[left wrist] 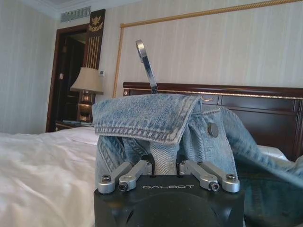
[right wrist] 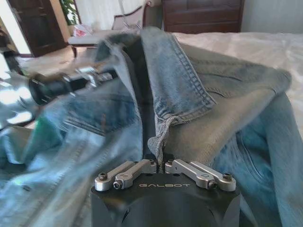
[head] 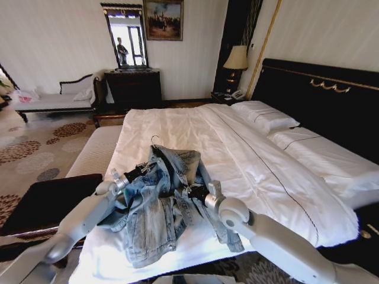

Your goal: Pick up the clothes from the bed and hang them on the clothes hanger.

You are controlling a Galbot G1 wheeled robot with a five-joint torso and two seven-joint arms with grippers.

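both tools pinch the denim jacket [head: 159,201] at the foot of the bed [head: 260,171]: left tool [head: 142,170] and right tool [head: 195,192] closed on cloth. the hanger [head: 160,155] seems already inside the jacket, hook up beyond. hanging it up remains.

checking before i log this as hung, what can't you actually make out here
- Clothes hanger: head view shows its hook alone; the denim jacket covers the frame, so whether the shoulders sit on it is hidden.
- Left gripper: left wrist view, fingertips buried in denim.
- Right gripper: right wrist view, fingertips under a fold.
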